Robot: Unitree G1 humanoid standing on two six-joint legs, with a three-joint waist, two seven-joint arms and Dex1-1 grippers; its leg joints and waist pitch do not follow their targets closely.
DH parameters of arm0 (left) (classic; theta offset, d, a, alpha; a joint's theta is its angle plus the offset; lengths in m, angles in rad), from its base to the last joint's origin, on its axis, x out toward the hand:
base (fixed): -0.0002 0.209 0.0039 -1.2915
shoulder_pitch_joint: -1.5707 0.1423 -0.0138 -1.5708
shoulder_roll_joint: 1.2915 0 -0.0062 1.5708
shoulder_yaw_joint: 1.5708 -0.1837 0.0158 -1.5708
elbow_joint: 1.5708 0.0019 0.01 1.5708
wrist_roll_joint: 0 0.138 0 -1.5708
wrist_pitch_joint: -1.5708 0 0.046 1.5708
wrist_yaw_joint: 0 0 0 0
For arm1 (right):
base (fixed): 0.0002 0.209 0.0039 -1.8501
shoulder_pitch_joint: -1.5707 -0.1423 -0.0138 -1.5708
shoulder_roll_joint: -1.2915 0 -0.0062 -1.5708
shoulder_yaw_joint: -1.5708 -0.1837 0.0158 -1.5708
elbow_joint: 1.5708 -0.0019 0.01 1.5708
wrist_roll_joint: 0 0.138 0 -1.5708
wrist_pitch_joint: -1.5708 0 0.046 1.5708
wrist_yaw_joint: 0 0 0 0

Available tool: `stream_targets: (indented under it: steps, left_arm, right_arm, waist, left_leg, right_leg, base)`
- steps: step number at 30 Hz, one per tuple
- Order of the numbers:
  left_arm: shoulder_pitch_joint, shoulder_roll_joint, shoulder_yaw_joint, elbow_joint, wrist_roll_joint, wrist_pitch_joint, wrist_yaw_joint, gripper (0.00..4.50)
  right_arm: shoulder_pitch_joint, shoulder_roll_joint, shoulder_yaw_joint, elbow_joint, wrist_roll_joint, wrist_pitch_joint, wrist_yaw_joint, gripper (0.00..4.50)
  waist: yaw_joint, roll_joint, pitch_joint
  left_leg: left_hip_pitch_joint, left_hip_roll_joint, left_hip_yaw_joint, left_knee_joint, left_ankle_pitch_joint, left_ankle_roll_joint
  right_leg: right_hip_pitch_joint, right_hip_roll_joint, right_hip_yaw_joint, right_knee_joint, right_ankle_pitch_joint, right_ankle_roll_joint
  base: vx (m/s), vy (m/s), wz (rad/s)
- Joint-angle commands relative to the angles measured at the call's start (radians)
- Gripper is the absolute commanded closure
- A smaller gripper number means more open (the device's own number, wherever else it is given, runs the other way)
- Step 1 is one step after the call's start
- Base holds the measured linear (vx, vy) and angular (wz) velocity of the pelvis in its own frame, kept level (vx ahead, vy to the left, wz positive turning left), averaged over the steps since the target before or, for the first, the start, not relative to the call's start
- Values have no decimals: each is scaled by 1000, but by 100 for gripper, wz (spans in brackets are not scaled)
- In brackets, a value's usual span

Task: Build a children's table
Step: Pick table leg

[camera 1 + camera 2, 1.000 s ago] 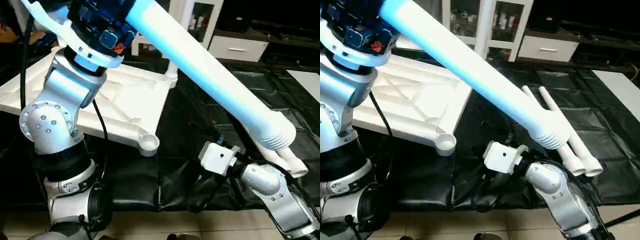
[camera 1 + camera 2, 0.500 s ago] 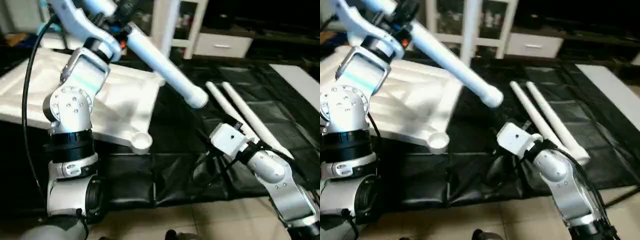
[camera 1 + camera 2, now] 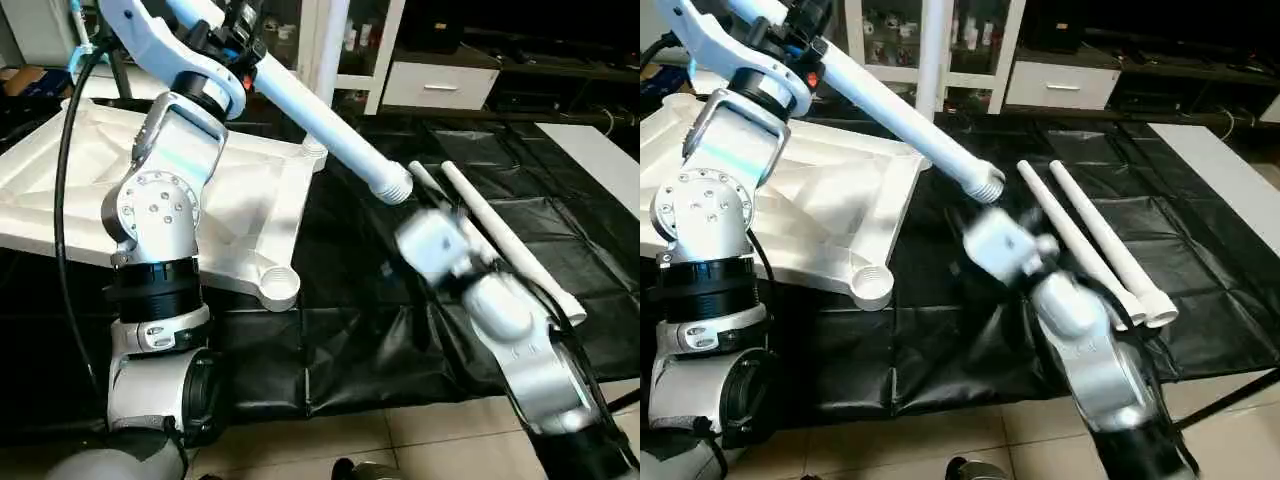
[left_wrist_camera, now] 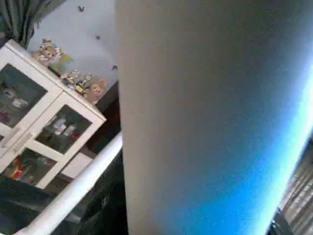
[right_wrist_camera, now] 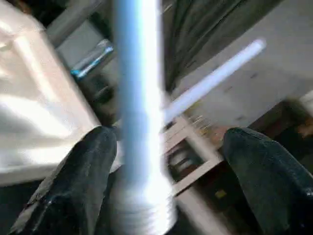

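Held leg (image 3: 330,140): a long white plastic tube, tapered, with a ribbed, threaded collar at its free end. You have it high in the left gripper (image 3: 235,25), whose fingers pinch the tube near its upper part; the collar hangs in the air over the black-covered surface (image 3: 560,200), between the tabletop (image 3: 60,190) and the two spare legs (image 3: 1090,245).

Right gripper (image 5: 164,161): fingers (image 5: 78,181) spread wide on either side of the collar end, not touching it.

Handling, judged: hollow and light, stiff, smooth and a little slippery. Held far from the collar it will swing, so take the second hold just above the ribs, where the tube is thickest.

Tabletop: white moulded plastic, underside up, X-ribbed, rigid, with round cup sockets at the corners; the nearest socket (image 3: 277,287) sits open at the surface's front. A fourth leg already stands upright at the far corner (image 3: 320,60).

The surface cover is a glossy, wrinkled black sheet.
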Motion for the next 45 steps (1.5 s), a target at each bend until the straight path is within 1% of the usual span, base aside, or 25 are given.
stream_targets:
  steps: [1, 2, 3, 5, 6, 8, 9, 11, 12, 14, 16, 17, 18, 21, 25, 27, 30, 31, 34, 35, 37, 41, 42, 44, 45]
  left_arm:
    - [-20, -9, -36, -1, 3, -4, 1, 314]
    - [-20, -12, -40, -5, 1, 0, -2, 314]
    - [-18, -18, -54, -15, 0, 9, -13, 314]
    - [-17, -20, -57, -19, 0, 12, -16, 314]
    - [-17, -23, -62, -24, 0, 13, -19, 314]
    - [-17, -29, -65, -30, 0, 15, -24, 314]
    - [-16, -30, -65, -37, -2, 20, -26, 314]
    - [-16, -31, -65, -39, -3, 21, -26, 314]
    - [-16, -32, -64, -39, -2, 21, -27, 314]
    - [-17, -33, -63, -40, -5, 21, -31, 314]
    - [-18, -32, -66, -43, -7, 23, -36, 314]
    - [-18, -30, -69, -44, -7, 23, -37, 314]
    - [-19, -30, -73, -47, -13, 24, -44, 314]
    - [-19, -31, -75, -52, -18, 30, -52, 315]
    - [-14, -30, -82, -68, -13, 41, -67, 315]
    - [-10, -28, -85, -71, -12, 43, -71, 315]
    - [-5, -24, -88, -73, -15, 44, -72, 315]
    - [-4, -24, -88, -74, -15, 45, -72, 315]
    - [-3, -19, -88, -71, -11, 45, -76, 315]
    - [-3, -18, -88, -70, -10, 46, -78, 315]
    - [-3, -16, -89, -71, -8, 51, -83, 315]
    - [0, -13, -91, -73, -3, 58, -93, 315]
    - [0, -13, -91, -73, -4, 58, -93, 315]
    - [0, -12, -92, -73, -5, 60, -94, 315]
    - [0, -12, -92, -74, -6, 61, -95, 315]
  right_arm:
    - [-32, -5, 5, 40, -59, 25, -40, 19]
    - [-57, -9, 16, 66, -91, 35, -57, 8]
    - [-104, -13, 33, 120, -135, 53, -82, 2]
    - [-115, -13, 36, 134, -144, 60, -87, 0]
    - [-131, -14, 43, 160, -152, 78, -83, 0]
    - [-151, -7, 47, 200, -151, 108, -75, 0]
    - [-166, 6, 48, 240, -129, 116, -52, 0]
    - [-171, 12, 48, 255, -112, 119, -33, 0]
    - [-173, 19, 44, 266, -98, 118, -22, 0]
    - [-178, 32, 38, 281, -71, 122, 1, 0]
    - [-182, 43, 32, 294, -47, 125, 18, 0]
    - [-187, 47, 31, 303, -42, 125, 19, 0]
    - [-202, 56, 25, 323, -29, 145, 27, 0]
    - [-213, 57, 21, 339, -21, 152, 28, 0]
    - [-237, 51, 15, 368, -17, 123, 18, 0]
    - [-241, 50, 15, 370, -15, 114, 22, 28]
    - [-238, 44, 21, 367, -9, 110, 31, 39]
    - [-236, 43, 22, 364, -7, 110, 32, 69]
    - [-226, 38, 20, 365, 1, 103, 44, 79]
    - [-224, 36, 19, 365, 2, 102, 47, 101]
    - [-220, 33, 16, 363, 7, 98, 55, 113]
    - [-212, 25, 11, 361, 22, 87, 72, 143]
    - [-211, 24, 10, 361, 23, 86, 73, 162]
    - [-210, 23, 9, 362, 25, 84, 75, 167]
    - [-209, 23, 7, 361, 30, 84, 77, 187]
  waist:
    - [-1, 17, -63]
    - [5, 19, -63]
    - [2, 15, -64]
    - [3, 18, -66]
    - [6, 17, -69]
    - [8, 15, -73]
    - [11, 10, -77]
    - [13, 8, -77]
    - [20, 10, -76]
    - [27, 8, -78]
    - [35, 9, -83]
    - [38, 10, -83]
    - [46, 7, -88]
    - [53, 8, -90]
    - [54, 4, -84]
    - [54, 4, -82]
    - [54, 4, -82]
    - [55, 5, -83]
    - [55, 3, -83]
    - [55, 3, -84]
    - [54, 4, -85]
    - [56, 5, -87]
    - [56, 5, -88]
    - [56, 5, -89]
    - [56, 5, -89]
  left_leg:
    - [32, 9, 1, -96, -543, -38]
    - [35, 6, 5, -92, -537, -38]
    - [32, 4, 6, -91, -527, -38]
    - [30, 5, 7, -91, -518, -39]
    - [29, 6, 10, -90, -492, -34]
    - [20, 5, 13, -89, -449, -27]
    - [19, 4, 17, -86, -419, -19]
    - [19, 2, 23, -84, -398, -7]
    - [25, 4, 29, -79, -385, 5]
    - [22, 4, 31, -76, -357, 11]
    - [25, 6, 35, -72, -326, 15]
    - [23, 7, 35, -72, -308, 17]
    - [13, 7, 37, -72, -235, 28]
    - [14, 8, 40, -70, -186, 38]
    - [19, 7, 44, -71, -231, 28]
    - [21, 5, 44, -72, -262, 17]
    - [21, 4, 44, -72, -284, 6]
    - [20, 4, 43, -72, -285, 4]
    - [17, 3, 43, -72, -285, 4]
    - [17, 3, 42, -72, -284, 4]
    - [16, 3, 42, -71, -279, 3]
    - [15, 3, 42, -70, -268, 7]
    - [15, 3, 42, -70, -259, 9]
    - [14, 3, 42, -69, -247, 13]
    - [15, 4, 43, -69, -237, 16]
  right_leg:
    - [29, -29, 25, -57, -439, -114]
    - [27, -29, 30, -56, -467, -104]
    - [27, -26, 33, -52, -471, -103]
    - [28, -26, 35, -50, -455, -108]
    - [30, -25, 39, -45, -409, -120]
    - [38, -25, 45, -35, -363, -127]
    - [37, -25, 48, -28, -335, -137]
    - [35, -24, 52, -26, -319, -144]
    - [29, -24, 54, -26, -326, -150]
    - [30, -23, 56, -21, -314, -159]
    - [27, -22, 59, -15, -277, -181]
    - [29, -23, 60, -12, -254, -189]
    - [41, -21, 60, 1, -186, -194]
    - [40, -19, 63, 9, -139, -206]
    - [34, -16, 67, 2, -220, -191]
    - [30, -14, 68, -4, -268, -174]
    - [28, -13, 68, -8, -297, -150]
    - [29, -13, 68, -8, -303, -145]
    - [30, -13, 67, -10, -308, -137]
    - [30, -13, 67, -9, -309, -135]
    - [30, -12, 67, -9, -306, -134]
    - [32, -13, 67, -7, -287, -142]
    - [33, -12, 68, -5, -271, -149]
    - [34, -12, 68, -2, -252, -157]
    - [35, -12, 68, 0, -237, -163]
  base:
    - [0, 0, 0]
    - [0, 0, 0]
    - [0, 0, 0]
    - [0, 0, 0]
    - [0, 0, 0]
    - [0, 0, 0]
    - [0, 0, 0]
    - [0, 0, 0]
    - [0, 0, 0]
    - [0, 0, 0]
    - [0, 0, 0]
    - [0, 0, 0]
    - [0, 0, 0]
    - [0, 0, 0]
    - [0, 0, 0]
    - [0, 0, 0]
    - [0, 0, 0]
    - [0, 0, 0]
    - [0, 0, 0]
    - [0, 0, 0]
    - [0, 0, 0]
    - [0, 0, 0]
    - [0, 0, 0]
    - [0, 0, 0]
    - [0, 0, 0]
